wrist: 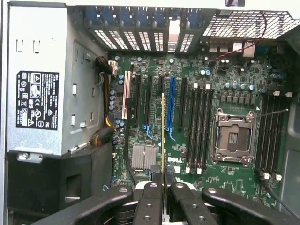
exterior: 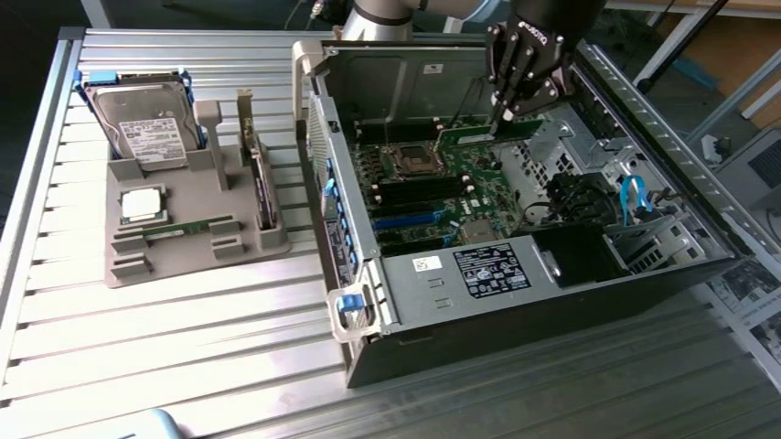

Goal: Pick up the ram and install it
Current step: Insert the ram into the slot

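Observation:
My gripper (exterior: pixel 507 116) hangs inside the open computer case (exterior: pixel 683 192), shut on the ram (exterior: pixel 478 135), a narrow green stick held level above the motherboard (exterior: pixel 452 197). In the wrist view the ram (wrist: pixel 162 136) shows edge-on as a thin line running out from between the black fingers (wrist: pixel 151 199), over the board near the blue slot (wrist: pixel 171 108). The black memory slots (wrist: pixel 197 131) lie beside the processor socket (wrist: pixel 233 138), apart from the ram. A second green stick (exterior: pixel 186 229) lies in the grey holder (exterior: pixel 183 261) outside the case.
The grey holder also carries a silver hard drive (exterior: pixel 146 128) and a square silver processor (exterior: pixel 143 203). Within the case sit the power supply (wrist: pixel 40 98), a small heatsink (wrist: pixel 143 157), blue cables (exterior: pixel 632 197) and the drive bays. All of it rests on a slatted metal table (exterior: pixel 183 347).

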